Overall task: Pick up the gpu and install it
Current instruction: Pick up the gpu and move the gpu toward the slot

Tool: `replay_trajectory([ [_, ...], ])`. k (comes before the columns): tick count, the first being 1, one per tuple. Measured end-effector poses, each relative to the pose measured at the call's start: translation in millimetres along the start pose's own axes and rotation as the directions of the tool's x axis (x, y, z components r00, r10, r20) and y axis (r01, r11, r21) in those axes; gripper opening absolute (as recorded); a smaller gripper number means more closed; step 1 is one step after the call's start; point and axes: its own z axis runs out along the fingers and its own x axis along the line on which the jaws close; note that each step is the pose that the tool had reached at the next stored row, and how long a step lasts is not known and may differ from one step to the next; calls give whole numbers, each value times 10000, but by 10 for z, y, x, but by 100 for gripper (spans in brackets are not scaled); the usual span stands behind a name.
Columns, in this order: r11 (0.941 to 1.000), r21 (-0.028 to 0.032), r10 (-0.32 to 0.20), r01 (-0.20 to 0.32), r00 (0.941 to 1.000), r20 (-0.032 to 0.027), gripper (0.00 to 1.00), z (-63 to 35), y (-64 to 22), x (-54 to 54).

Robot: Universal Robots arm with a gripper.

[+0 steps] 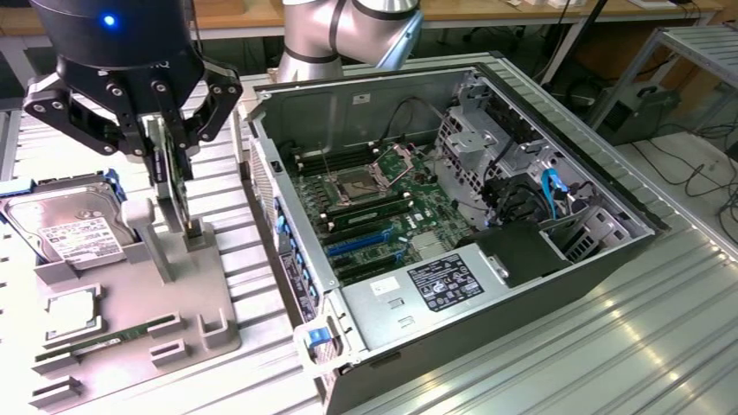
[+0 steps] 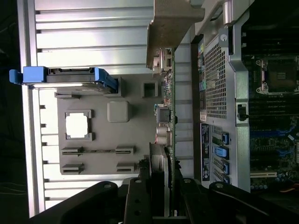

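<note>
Ribbed metal table [image 1: 645, 346] bears tray [image 1: 127, 290] and case [image 1: 381, 95]; at the exterior view's left, downward gripper [image 1: 171, 166] clamps upright gpu [image 1: 176, 207].

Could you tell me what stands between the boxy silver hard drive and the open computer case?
In the exterior view, the thin dark gpu stands upright there, held by the black gripper.

The end effector [image 2: 163, 186] clamps the gpu [image 2: 167, 112] edge-on over the grey parts tray [image 2: 140, 126], which carries a hard drive [image 2: 65, 77], beside the open computer case [image 2: 217, 84].
</note>
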Motion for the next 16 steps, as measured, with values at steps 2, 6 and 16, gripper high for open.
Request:
replay_trajectory([
  [2,10000,0,0,0,10000,0,28,0,1,-24],
  [6,10000,-1,0,0,10000,0,28,1,3,-96],
  [16,10000,0,0,0,10000,0,28,1,7,-209],
])
